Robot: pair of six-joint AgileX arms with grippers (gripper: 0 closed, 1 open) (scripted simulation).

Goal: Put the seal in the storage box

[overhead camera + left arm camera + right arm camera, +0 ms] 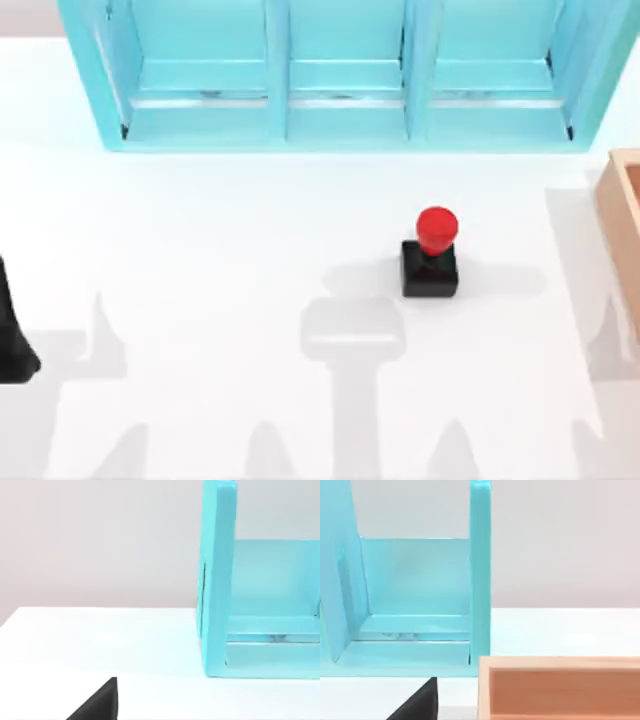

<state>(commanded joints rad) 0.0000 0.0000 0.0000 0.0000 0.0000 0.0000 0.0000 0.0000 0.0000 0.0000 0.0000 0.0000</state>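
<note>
Looking down from the top view, I see the storage box (622,215) at the table's right edge: a tan, wood-coloured container cut off by the frame, so I can make out just its left wall and a corner. In the right wrist view the same box (560,662) presents its rim and inner wall; what I can see of the inside holds nothing, though the floor is out of sight.

Along the far side of the table stands a light blue shelf unit (345,75) with three open compartments side by side, split by upright dividers. I see nothing in any of the three. The left wrist view catches one end panel and one compartment (260,605), and the right wrist view the other end, next to the box.

The seal (431,254) stands upright on the white table (200,230), right of centre, its black square base on the surface and the red knob on top. It is well apart from the box and in front of the shelf unit, touching neither.

My left arm (12,330) is parked at the table's left edge, showing as a dark shape. I cannot tell how either tool's fingers stand.

Grey shadows fall across the near half. Behind the table is a plain pale wall (100,540).
</note>
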